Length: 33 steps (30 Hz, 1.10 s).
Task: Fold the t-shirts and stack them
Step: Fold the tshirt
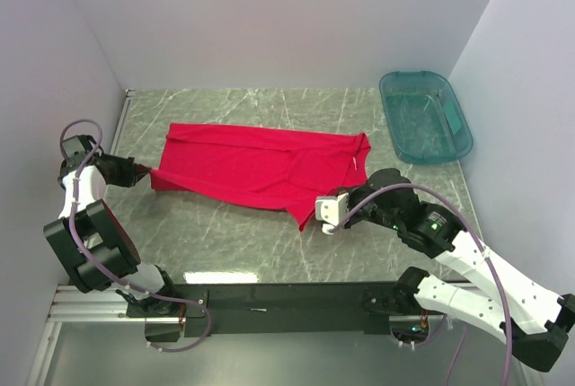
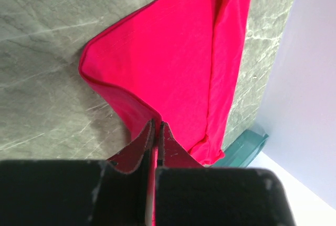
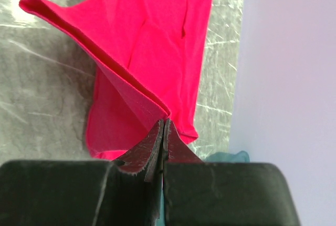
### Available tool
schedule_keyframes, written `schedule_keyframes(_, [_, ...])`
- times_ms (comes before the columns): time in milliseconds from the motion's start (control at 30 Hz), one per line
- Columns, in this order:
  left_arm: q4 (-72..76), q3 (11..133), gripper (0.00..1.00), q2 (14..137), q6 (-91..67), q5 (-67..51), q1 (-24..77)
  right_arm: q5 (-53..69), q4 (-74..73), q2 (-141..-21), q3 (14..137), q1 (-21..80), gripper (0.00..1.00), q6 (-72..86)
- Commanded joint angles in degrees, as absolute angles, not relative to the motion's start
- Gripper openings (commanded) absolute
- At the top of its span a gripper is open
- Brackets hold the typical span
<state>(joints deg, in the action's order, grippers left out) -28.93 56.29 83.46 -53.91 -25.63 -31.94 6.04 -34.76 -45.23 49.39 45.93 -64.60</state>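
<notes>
Top external: left gripper point(image 1: 144, 173) clamps the red t-shirt point(image 1: 260, 166) at its left edge. Right gripper point(image 1: 316, 214) pinches the near corner. Open table point(image 1: 234, 247) lies in front.

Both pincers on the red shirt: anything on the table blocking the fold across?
Nothing visible. The left pincer and right pincer each pinch the red t-shirt; the teal bin sits apart in the far right corner.
</notes>
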Motion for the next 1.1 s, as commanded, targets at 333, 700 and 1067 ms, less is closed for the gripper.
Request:
schedule_keyframes(333, [-26.3, 50.8, 0.01, 83.0, -54.4, -23.4, -32.0, 3.3, -28.1, -48.3, 50.1, 43.5, 0.0, -64.3])
schedule_keyframes(700, [-26.2, 50.5, 0.0, 85.8, -54.3, -21.0, -32.0, 3.3, -26.1, -49.7, 49.9, 40.7, 0.0, -64.8])
schedule_keyframes(1067, [-25.2, 53.1, 0.01, 89.1, -54.5, -20.7, -32.0, 4.7, -24.2, -52.0, 50.4, 37.5, 0.0, -65.2])
